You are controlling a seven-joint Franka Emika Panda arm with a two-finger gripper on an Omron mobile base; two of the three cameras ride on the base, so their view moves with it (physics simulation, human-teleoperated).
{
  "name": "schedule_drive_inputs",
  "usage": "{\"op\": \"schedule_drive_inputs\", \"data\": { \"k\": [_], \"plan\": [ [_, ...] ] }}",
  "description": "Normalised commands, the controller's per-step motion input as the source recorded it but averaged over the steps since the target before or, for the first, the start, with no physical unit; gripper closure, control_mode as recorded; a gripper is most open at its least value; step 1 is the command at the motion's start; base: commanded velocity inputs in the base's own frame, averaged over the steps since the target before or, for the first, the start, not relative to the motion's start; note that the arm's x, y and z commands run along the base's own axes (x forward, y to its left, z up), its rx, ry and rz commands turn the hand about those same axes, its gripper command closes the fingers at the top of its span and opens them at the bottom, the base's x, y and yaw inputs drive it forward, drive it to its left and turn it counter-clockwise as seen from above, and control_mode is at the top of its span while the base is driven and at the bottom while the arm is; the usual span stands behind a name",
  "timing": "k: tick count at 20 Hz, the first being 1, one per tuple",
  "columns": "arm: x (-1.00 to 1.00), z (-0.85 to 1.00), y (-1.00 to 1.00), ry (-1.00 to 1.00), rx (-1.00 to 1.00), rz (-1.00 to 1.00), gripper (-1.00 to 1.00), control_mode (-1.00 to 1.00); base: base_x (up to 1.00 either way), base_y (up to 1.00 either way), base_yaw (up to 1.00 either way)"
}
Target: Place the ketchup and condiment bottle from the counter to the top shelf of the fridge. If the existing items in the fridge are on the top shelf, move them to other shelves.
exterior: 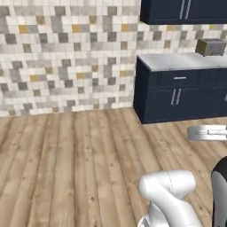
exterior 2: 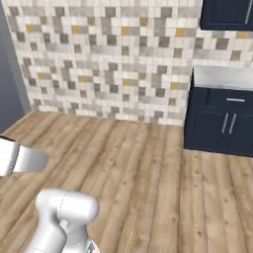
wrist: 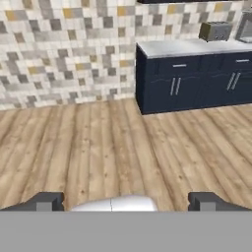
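The end effector (wrist: 126,201) hangs with fingers spread wide, holding nothing, facing bare floor (exterior: 66,159). I can't spot ketchup, condiment bottle or fridge; a toaster (wrist: 215,31) sits near the tabletop's (wrist: 182,47) far edge. Best drive on to find them before reaching

table (exterior: 177,61): right end cut by the left base view's edge, beyond the toaster (exterior: 211,46)
upper cabinet (exterior: 184,11): top cropped, above the toaster
appliance (wrist: 245,25): right of the toaster, mostly off-frame, kind unclear
claw (wrist: 126,203): fingertips (wrist: 47,201) only, wide apart
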Motion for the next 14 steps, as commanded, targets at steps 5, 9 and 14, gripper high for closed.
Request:
{"op": "schedule_drive_inputs", "data": {
  "k": [5,9,14],
  "plan": [
    [0.0,0.0,0.0,0.0,0.0,0.0,-1.0,1.0,0.03,0.0,-0.89],
    [0.0,0.0,0.0,0.0,0.0,0.0,-1.0,1.0,0.0,0.0,-0.98],
    [0.0,0.0,0.0,0.0,0.0,0.0,-1.0,1.0,0.0,0.0,-0.94]
  ]
}}
